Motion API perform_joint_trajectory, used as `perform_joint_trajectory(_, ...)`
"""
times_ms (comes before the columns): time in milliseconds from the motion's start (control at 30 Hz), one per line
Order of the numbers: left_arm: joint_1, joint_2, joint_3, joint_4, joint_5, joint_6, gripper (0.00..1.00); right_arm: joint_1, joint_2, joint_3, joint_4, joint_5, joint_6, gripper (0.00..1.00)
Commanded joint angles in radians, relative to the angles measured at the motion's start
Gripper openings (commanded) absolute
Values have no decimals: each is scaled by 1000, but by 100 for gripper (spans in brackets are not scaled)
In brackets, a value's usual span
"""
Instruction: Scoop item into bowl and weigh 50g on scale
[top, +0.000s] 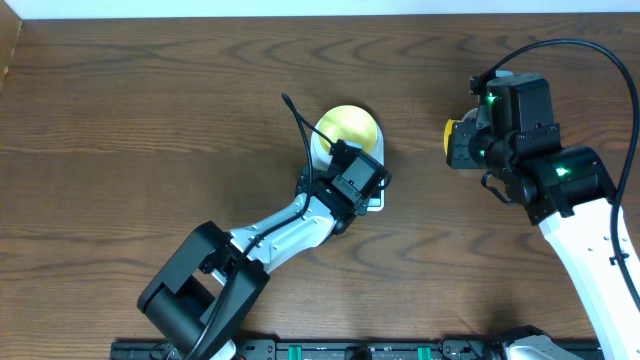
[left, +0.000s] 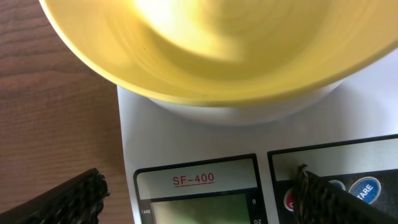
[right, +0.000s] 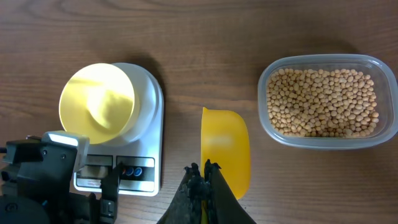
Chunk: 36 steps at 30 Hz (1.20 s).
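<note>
Right wrist view: right gripper (right: 204, 171) clamped on empty yellow scoop (right: 225, 146), mouth pointing far; beans (right: 321, 101) in tub (right: 323, 58) lie to its right, bowl (right: 96, 102) on scale (right: 152, 118) left

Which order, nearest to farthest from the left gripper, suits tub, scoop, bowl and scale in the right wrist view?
From the left gripper:
1. scale, right beneath it
2. bowl, just beyond
3. scoop, to the right
4. tub, far right
</note>
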Motion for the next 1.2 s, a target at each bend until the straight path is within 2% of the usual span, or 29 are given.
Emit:
perform_joint_trajectory(0,0,28,0,-5,5,6,98,-3,-1,19,2,-2,-9,1)
perform_joint_trajectory(1167,0,32,-3,-35,23,6,98,-3,-1,19,-5,-3,-9,1)
